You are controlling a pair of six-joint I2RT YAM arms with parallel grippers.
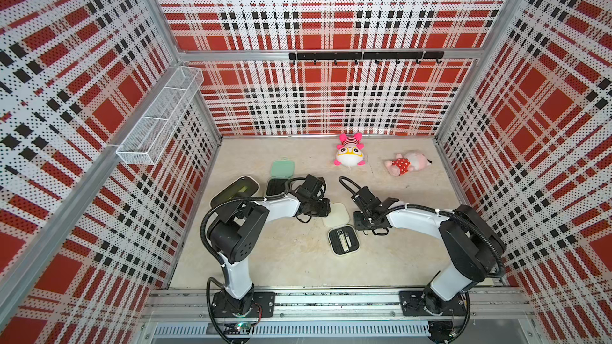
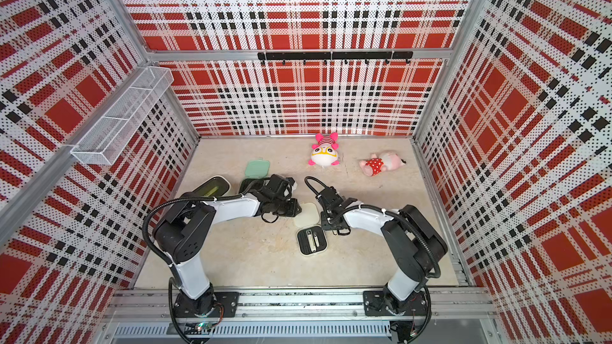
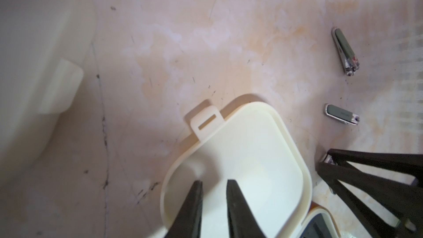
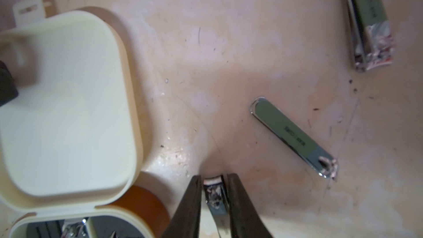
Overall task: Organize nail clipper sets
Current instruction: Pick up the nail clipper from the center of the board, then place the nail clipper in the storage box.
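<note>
Got the right gripper clamped on a small silver clipper, low over the table, with one end poking out just past the fingertips. Spotting two more out ahead of those tips: a nearer loose clipper lying flat at an angle, and a farther loose clipper well beyond it.

Then the left gripper: fingers nearly together, just a thin gap, nothing visible in it. Tips parked right over the inside of the flipped-open cream lid. Can't tell whether touching it or just above.

Seeing that lid sitting between the two grippers in both top views, with its black-insert base just on the robot side of both and a couple of clippers slotted in. Also got the mint green case lying open beside the left gripper's wrist, on the side away from the right gripper.
</note>
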